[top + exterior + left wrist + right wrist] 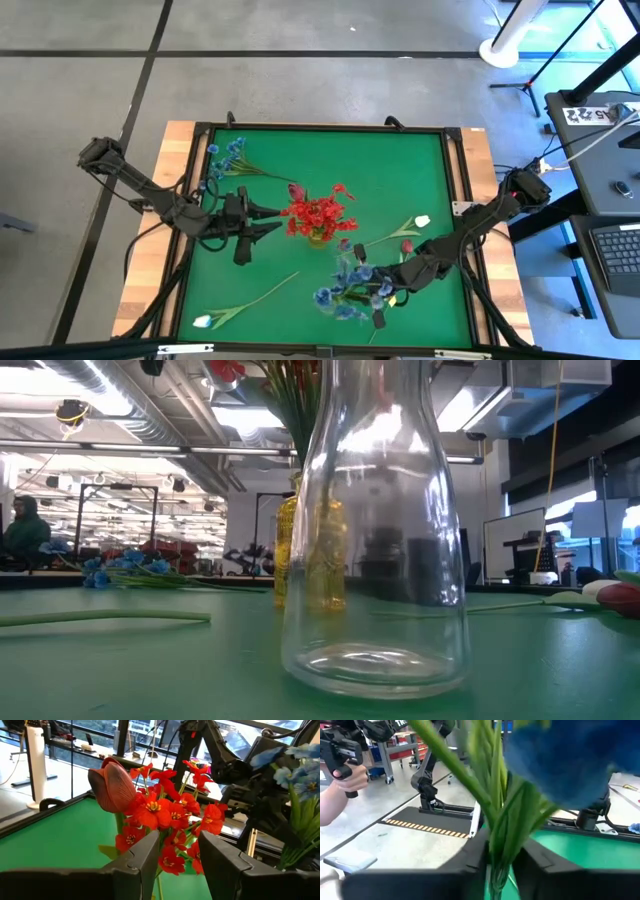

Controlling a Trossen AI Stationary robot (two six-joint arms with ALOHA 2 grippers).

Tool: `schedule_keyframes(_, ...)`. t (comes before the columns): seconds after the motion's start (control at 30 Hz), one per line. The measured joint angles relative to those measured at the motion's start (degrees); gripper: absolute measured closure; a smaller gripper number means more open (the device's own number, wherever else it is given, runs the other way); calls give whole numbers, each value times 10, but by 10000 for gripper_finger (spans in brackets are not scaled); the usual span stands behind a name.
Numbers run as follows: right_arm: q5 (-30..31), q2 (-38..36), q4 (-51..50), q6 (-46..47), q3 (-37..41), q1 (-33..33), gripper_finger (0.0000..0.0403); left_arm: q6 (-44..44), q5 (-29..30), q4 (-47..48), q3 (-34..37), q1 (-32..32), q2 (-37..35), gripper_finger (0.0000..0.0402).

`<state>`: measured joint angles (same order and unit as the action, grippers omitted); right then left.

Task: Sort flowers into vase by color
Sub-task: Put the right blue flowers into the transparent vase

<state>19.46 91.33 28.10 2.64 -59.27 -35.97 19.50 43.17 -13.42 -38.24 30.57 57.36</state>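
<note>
Red flowers (318, 213) stand in a yellow vase (310, 555) at the table's middle, with a pinkish-red tulip bud (112, 785) among them. My left gripper (182, 857) is level and open just left of them, its fingers on either side of the lower blossoms. Blue flowers (350, 285) stand upright over a clear glass vase (375, 560) near the front, and my right gripper (502, 857) is opening around their stems. A blue spray (228, 155) lies flat at the far left, a white-budded stem (240, 305) at the near left, and two tulips (412, 232) at the right. My right gripper has the green stems (502, 835) of the blue flowers between its two fingers, below the blossoms. The fingers come level from the table's right and lie across the upright stems. The stems' lower ends (497, 882) reach down into the clear vase.
The green mat (400, 160) has a raised dark frame around it. Bare mat lies at the far right and along the near left. A person's hand (340, 775) holding a dark device shows in the room beyond the table.
</note>
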Motion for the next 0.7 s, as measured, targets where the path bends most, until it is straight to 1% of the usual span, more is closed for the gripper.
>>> schedule_keyframes(0.23,0,0,-9,4,0,0,187,16,0,8,0,0,0,266)
schedule_keyframes(0.37,0,-5,-21,8,0,0,122,31,0,18,0,0,0,266)
schedule_keyframes(0.47,-7,-17,-50,23,0,0,89,43,0,25,0,0,0,266)
schedule_keyframes(0.53,-10,-25,-76,39,0,0,74,44,0,25,0,0,0,266)
schedule_keyframes(0.7,-11,-44,-126,65,0,0,56,44,0,25,0,0,0,266)
